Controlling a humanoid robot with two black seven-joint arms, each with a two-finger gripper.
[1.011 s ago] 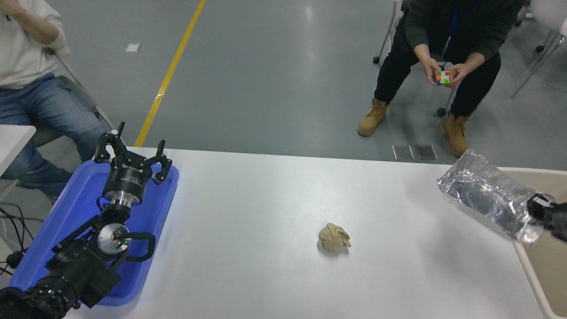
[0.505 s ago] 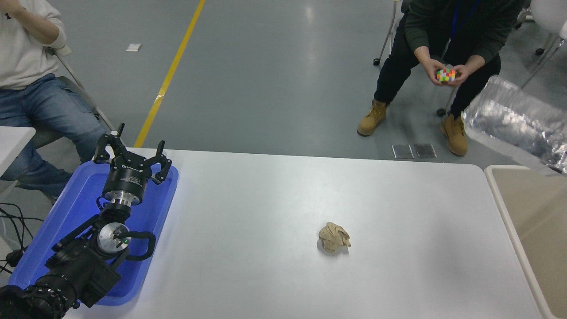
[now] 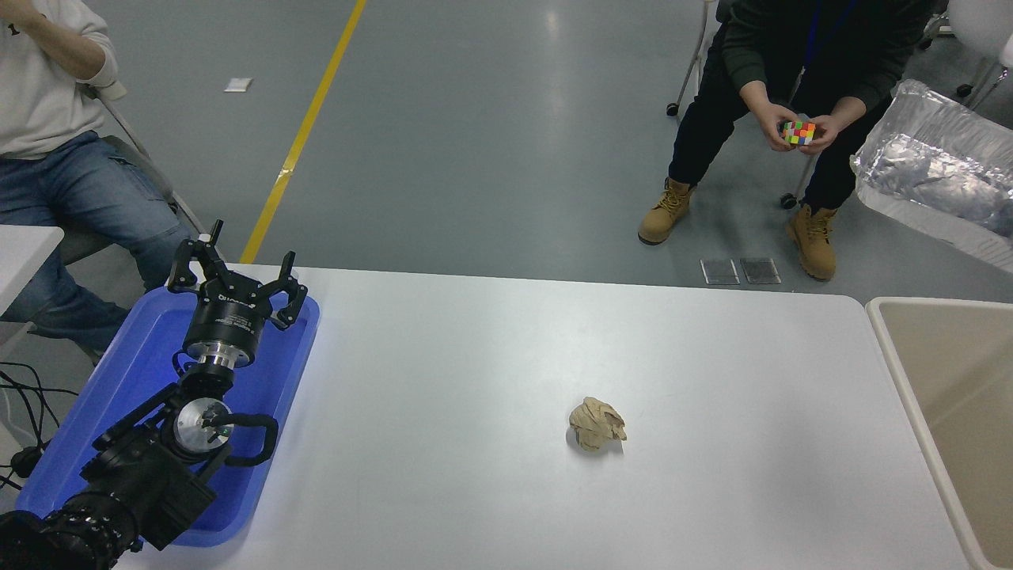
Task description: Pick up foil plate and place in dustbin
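The foil plate point(image 3: 932, 170), shiny crinkled silver, hangs high in the air at the upper right, above and beyond the table's far right corner; its right end is cut off by the picture edge. What holds it is out of view, and so is my right gripper. The dustbin point(image 3: 961, 380), beige with a pale cream rim, stands against the table's right edge, below the plate. My left gripper point(image 3: 237, 273) is open and parked over the blue tray at the lower left.
A crumpled tan paper ball point(image 3: 597, 425) lies on the white table point(image 3: 475, 380). A flat blue tray point(image 3: 134, 372) sits under the left arm. One person sits beyond the far edge with a colour cube point(image 3: 798, 131), another at the upper left.
The foil plate rose from low over the dustbin's far left corner to high at the upper right. The right gripper, seen shut on it one second ago, has left the picture.
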